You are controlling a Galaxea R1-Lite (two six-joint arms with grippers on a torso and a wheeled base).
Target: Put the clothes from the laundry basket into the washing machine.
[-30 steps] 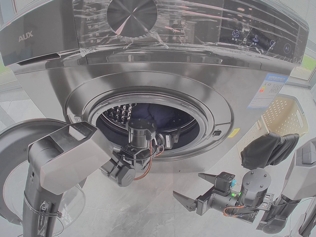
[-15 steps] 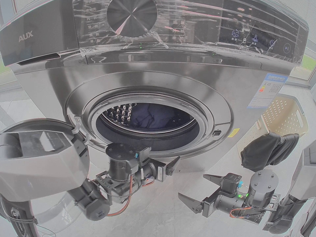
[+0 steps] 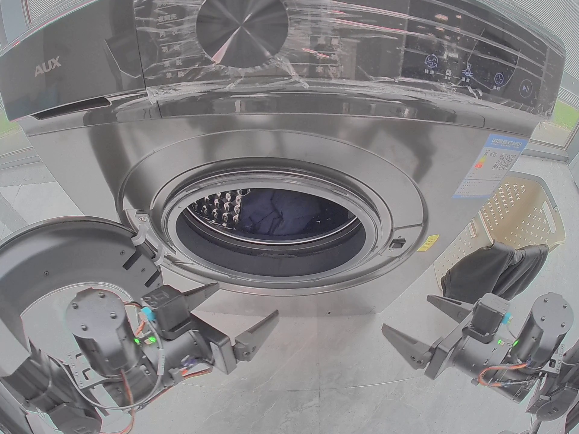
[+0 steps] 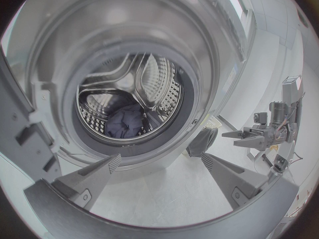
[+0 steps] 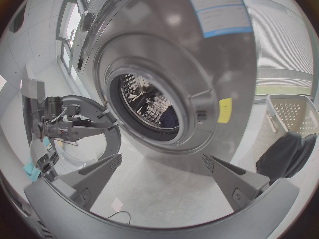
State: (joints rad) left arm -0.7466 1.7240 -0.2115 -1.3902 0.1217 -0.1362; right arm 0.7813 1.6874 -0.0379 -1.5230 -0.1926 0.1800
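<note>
Garment inside washing machine, beyond left gripper

We note the laundry basket at approx. 3 o'clock in head view: lower part hidden behind the washing machine corner and a draped dark garment; contents cannot be determined. Blue clothes in drum: lower portion hidden behind the door seal. Door, 8 o'clock: cut by frame edge.
</note>
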